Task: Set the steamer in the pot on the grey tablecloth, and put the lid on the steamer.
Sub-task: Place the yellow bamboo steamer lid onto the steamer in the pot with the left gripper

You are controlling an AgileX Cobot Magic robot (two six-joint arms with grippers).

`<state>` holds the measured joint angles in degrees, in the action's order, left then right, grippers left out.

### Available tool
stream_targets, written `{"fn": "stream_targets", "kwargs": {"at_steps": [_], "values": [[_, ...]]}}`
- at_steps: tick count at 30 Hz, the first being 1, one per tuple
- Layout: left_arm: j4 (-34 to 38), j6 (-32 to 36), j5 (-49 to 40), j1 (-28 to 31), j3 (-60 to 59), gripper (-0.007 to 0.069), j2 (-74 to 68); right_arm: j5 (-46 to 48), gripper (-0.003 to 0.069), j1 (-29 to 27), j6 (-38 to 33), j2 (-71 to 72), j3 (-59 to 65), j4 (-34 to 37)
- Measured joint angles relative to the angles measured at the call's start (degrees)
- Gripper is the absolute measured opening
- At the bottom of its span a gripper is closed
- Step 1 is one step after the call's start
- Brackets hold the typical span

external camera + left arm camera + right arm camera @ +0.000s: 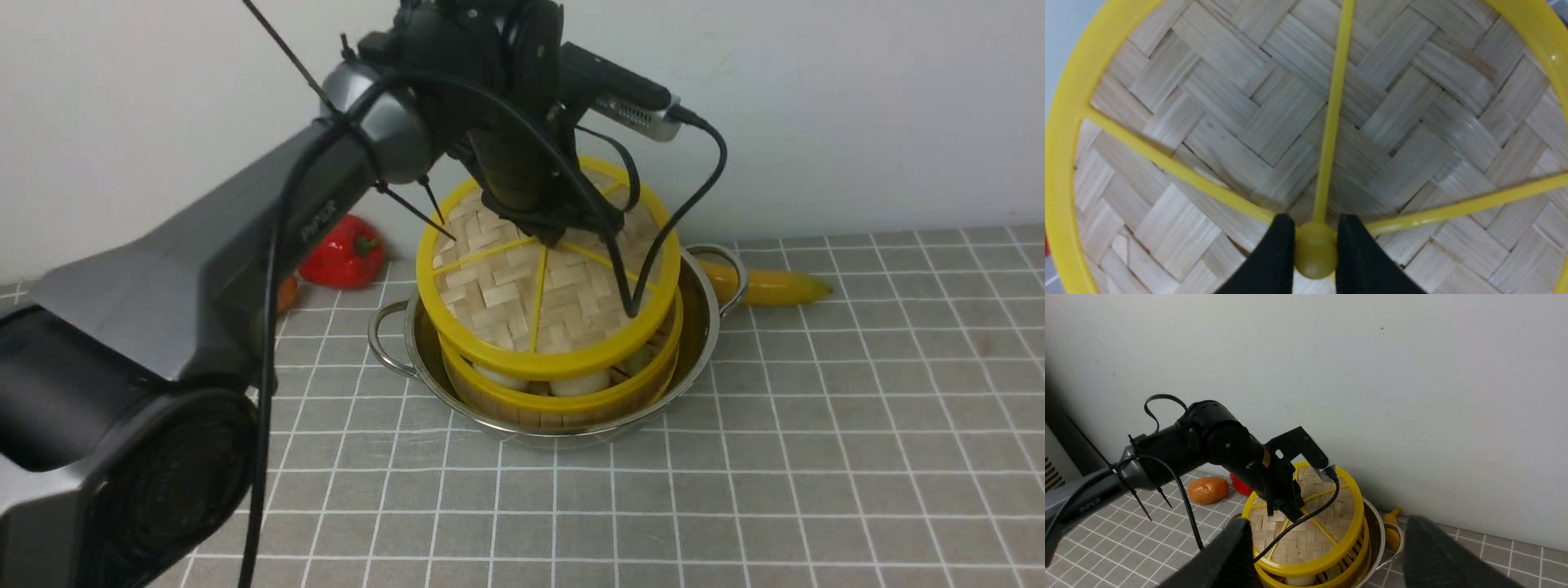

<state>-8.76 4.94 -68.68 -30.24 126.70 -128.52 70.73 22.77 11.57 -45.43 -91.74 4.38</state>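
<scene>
The bamboo steamer [563, 412] sits inside the shiny steel pot [706, 327], with round white foods [580, 384] in it, and the woven bamboo lid [498, 282] is tipped over its top, pinched at its round yellow middle knob by the left claw [1315, 249]. The pot is on the grey tablecloth [816, 457] with white squares, and the right claw [1327, 549] is wide open with nothing in it. Near the pot are a shiny red bell pepper [347, 253], an orange-brown lumpy thing [1208, 490], and a long yellow thing with a greenish tip [767, 287].
</scene>
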Motion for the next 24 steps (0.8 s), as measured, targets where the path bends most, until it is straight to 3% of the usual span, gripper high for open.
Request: {"fn": "stream_targets", "kwargs": {"at_steps": [24], "values": [[1.6,0.0,0.0,0.0,0.3,0.0117,-3.5,0.0,0.048,0.0,1.1,0.0,0.0,0.2]]}}
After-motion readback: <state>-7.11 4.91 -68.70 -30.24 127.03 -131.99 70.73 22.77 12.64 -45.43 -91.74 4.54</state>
